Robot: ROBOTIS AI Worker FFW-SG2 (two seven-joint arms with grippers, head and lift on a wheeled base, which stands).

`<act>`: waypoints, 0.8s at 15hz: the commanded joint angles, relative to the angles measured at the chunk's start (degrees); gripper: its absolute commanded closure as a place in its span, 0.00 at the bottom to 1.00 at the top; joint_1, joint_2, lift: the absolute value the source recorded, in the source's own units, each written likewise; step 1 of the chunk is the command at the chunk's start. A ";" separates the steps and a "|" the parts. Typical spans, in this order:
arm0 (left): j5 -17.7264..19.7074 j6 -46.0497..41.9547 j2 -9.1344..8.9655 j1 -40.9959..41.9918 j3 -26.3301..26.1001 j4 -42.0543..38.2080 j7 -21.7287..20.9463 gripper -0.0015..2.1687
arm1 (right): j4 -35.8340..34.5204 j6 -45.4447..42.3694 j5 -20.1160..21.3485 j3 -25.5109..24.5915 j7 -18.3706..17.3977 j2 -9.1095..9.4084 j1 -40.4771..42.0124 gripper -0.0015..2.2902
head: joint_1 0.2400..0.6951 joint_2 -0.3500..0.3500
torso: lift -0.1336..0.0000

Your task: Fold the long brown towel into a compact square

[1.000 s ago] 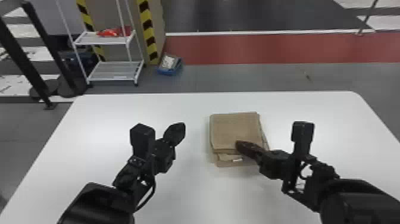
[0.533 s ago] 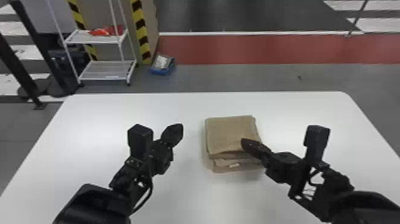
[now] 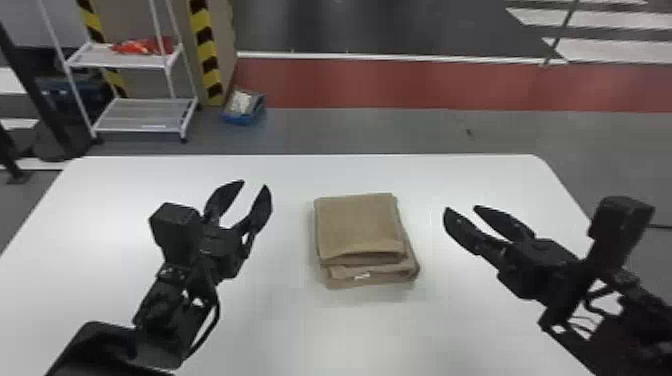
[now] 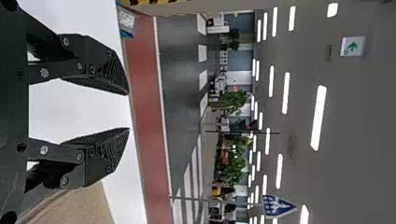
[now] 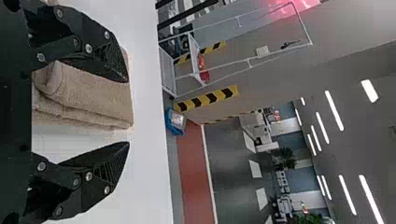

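In the head view we have the brown towel [image 3: 357, 225] near the middle of the frame, folded into a thick, nearly square stack on the white table [image 3: 350, 340]. Its lower layers stick out past the top one along the near edge and at the lower right, where we can see a rounded fold (a small white label [image 3: 362, 276] peeks out on the near side). Left of centre, our left gripper [image 3: 254, 184] points up the frame, well apart from the towel, its two fingers spread. Right of centre, our right gripper [image 3: 461, 208] points toward the upper left, its fingers parted too and apart from the towel. At the upper left, we see a white shelf rack [image 3: 145, 115] with a blue container [image 3: 243, 118] on the floor beside it.
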 commanded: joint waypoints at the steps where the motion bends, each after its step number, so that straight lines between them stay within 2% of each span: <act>1: 0.73 -4.11 -0.30 1.83 0.12 -1.70 0.26 0.01 | -3.41 -5.59 1.75 -1.56 -0.20 0.76 5.08 0.02 | 1.00 0.40 | 0.12; 2: 0.64 -6.22 -0.65 2.88 0.04 -2.57 1.14 0.01 | -3.59 -9.81 3.42 -1.30 -0.55 1.28 6.84 0.02 | 1.00 0.37 | 0.12; 4: -0.94 -10.08 -0.91 5.34 -0.23 -3.54 4.13 0.01 | -2.53 -23.87 6.41 -0.24 -4.16 2.16 11.76 0.02 | 1.00 0.35 | 0.12; 8: -1.91 -9.38 -1.00 7.81 1.27 -4.95 4.83 0.01 | 2.48 -35.47 6.59 -0.42 -4.42 2.34 14.58 0.02 | 1.00 0.32 | 0.12; 10: -1.99 -8.68 -1.00 9.65 2.41 -6.27 4.57 0.01 | 4.59 -38.11 5.09 -0.59 -4.42 2.60 15.10 0.02 | 1.00 0.32 | 0.12; 12: -1.82 -5.69 -1.00 10.00 3.02 -6.79 4.48 0.01 | 5.20 -38.29 4.74 -1.30 -4.60 4.18 15.10 0.02 | 1.00 0.32 | 0.12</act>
